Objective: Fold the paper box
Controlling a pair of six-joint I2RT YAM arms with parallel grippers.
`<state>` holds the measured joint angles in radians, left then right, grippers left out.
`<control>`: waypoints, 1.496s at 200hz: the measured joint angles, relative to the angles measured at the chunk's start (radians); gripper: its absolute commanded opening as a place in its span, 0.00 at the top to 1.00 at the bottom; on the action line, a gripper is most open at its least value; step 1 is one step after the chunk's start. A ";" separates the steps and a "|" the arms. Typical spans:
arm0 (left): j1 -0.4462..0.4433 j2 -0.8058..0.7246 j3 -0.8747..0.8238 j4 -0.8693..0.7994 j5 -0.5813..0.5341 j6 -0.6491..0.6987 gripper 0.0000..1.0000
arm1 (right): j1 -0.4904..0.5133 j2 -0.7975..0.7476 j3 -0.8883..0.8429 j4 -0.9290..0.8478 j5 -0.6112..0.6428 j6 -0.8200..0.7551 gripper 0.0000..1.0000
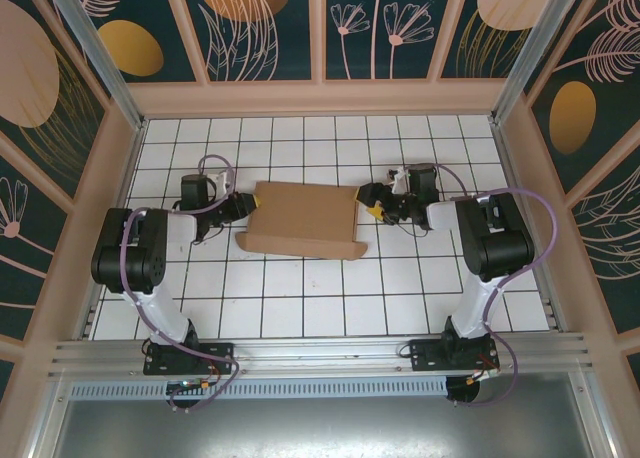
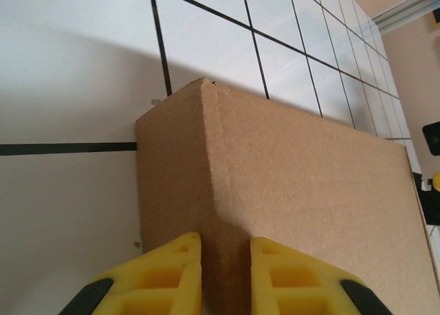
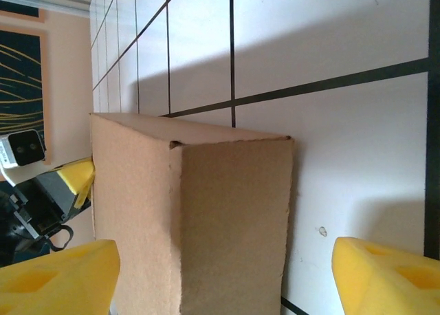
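Closing hard, the right gripper (image 3: 227, 260) could crush the end of the box (image 1: 305, 218) or skew it across the worktop (image 1: 300, 298). Its jaws are spread wide, straddling the box's right end. The left gripper (image 2: 226, 250) has its jaws pinching the left edge. The box lies mid-worktop, between both arms.

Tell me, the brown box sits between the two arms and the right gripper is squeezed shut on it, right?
No. The right gripper is wide open, its fingers apart on either side of the paper box; the right wrist view shows it.
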<state>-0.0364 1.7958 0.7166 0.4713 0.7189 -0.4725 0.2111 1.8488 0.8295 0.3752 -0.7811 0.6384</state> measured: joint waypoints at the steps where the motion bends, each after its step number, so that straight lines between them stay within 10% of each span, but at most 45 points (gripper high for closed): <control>1: 0.002 0.001 0.001 0.000 0.004 -0.001 0.96 | 0.000 0.000 0.000 0.001 -0.002 0.000 0.15; 124: 0.048 0.066 0.033 0.027 0.116 -0.053 0.98 | 0.119 0.086 -0.011 0.263 -0.104 0.132 0.20; 168: 0.048 0.058 0.032 0.025 0.099 -0.059 0.55 | 0.133 0.116 -0.068 0.454 -0.140 0.324 0.44; 229: 0.035 -0.195 0.024 -0.165 -0.145 0.011 0.43 | 0.071 0.052 -0.068 0.376 -0.144 0.315 0.46; 299: -0.433 -0.578 -0.045 -0.207 -0.475 0.577 0.42 | 0.045 0.016 -0.072 0.309 -0.152 0.313 0.46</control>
<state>-0.4698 1.2179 0.6716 0.2642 0.2443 0.1043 0.2558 1.8645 0.7574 0.6838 -0.9333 0.9516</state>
